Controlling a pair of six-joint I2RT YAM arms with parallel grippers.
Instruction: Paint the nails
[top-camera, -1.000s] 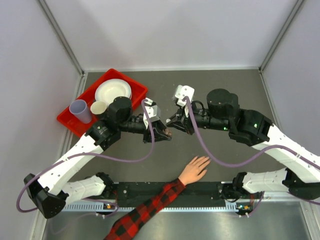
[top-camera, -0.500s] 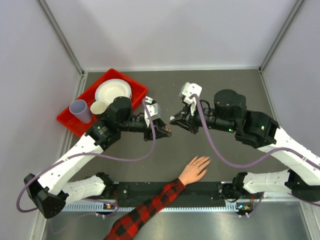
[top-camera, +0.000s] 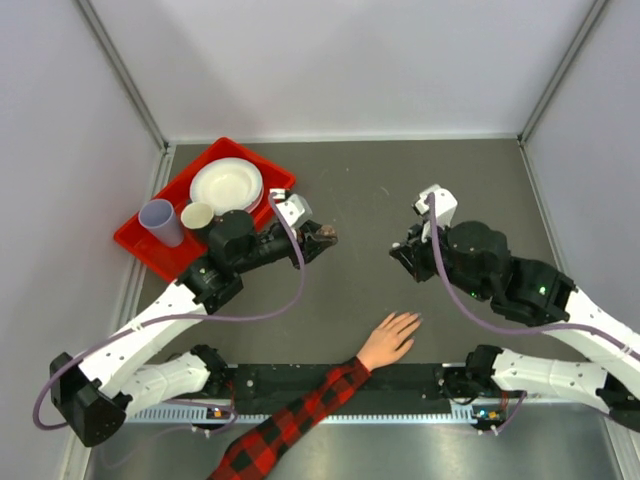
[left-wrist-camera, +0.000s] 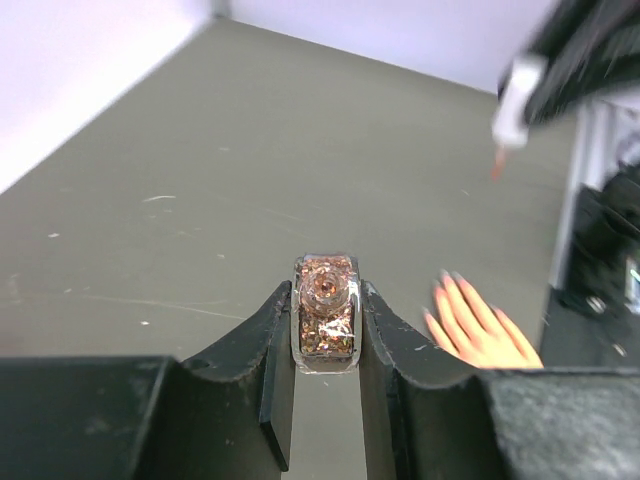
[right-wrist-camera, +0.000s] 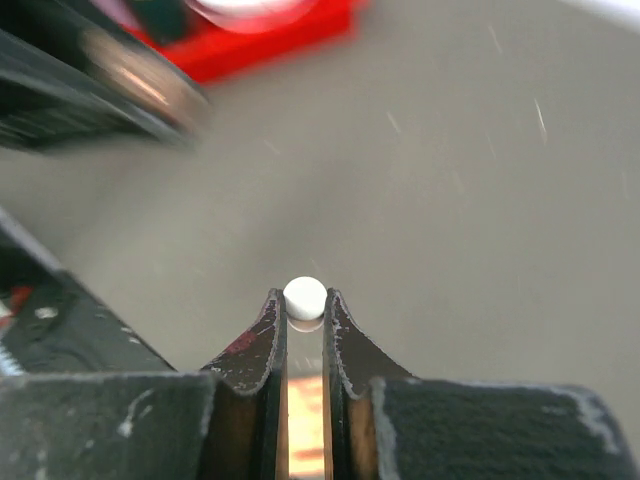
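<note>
A peach hand (top-camera: 388, 341) in a red-and-black plaid sleeve lies palm down near the front edge, fingers spread; its nails (top-camera: 411, 321) point away from that edge. In the left wrist view the hand (left-wrist-camera: 478, 328) lies to the right. My left gripper (top-camera: 322, 240) is shut on a small uncapped bottle of coppery glitter polish (left-wrist-camera: 324, 338), held above the table's middle. My right gripper (top-camera: 402, 256) is shut on the white brush cap (right-wrist-camera: 305, 297), above and beyond the hand. The cap (left-wrist-camera: 512, 100) hangs with its brush tip pointing down.
A red tray (top-camera: 272, 178) at the back left holds a white plate (top-camera: 227, 184), a lilac cup (top-camera: 160, 221) and a small dark green cup (top-camera: 197, 215). A black rail (top-camera: 300, 380) runs along the near edge under the sleeve.
My right gripper has drawn away to the right from the bottle, taking the brush cap with it. My left gripper has shifted slightly back with the bottle. The hand has stayed still.
</note>
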